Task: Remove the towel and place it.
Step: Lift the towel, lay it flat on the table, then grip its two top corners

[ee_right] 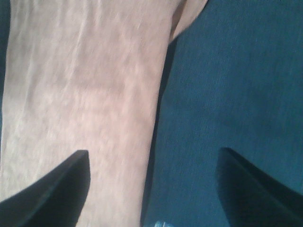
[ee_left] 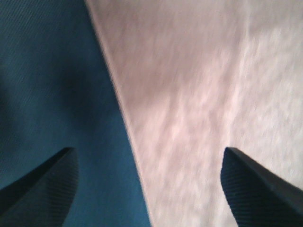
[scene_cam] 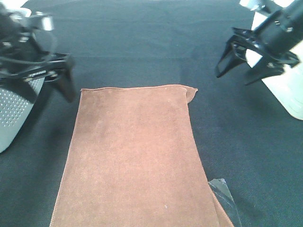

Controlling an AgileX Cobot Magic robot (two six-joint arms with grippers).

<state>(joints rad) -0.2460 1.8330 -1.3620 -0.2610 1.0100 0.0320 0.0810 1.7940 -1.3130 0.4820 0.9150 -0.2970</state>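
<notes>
Both sets of jaws stood released and empty: we had our left gripper [ee_left: 147,187] and right gripper [scene_cam: 234,73] flanking the flat towel's [scene_cam: 132,156] far corners, seemingly ready to pinch them.

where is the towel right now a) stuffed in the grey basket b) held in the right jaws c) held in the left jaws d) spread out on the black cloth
d: the towel lies spread on the black table cloth, and the jaws of the left gripper and right gripper stand open and empty.
</notes>
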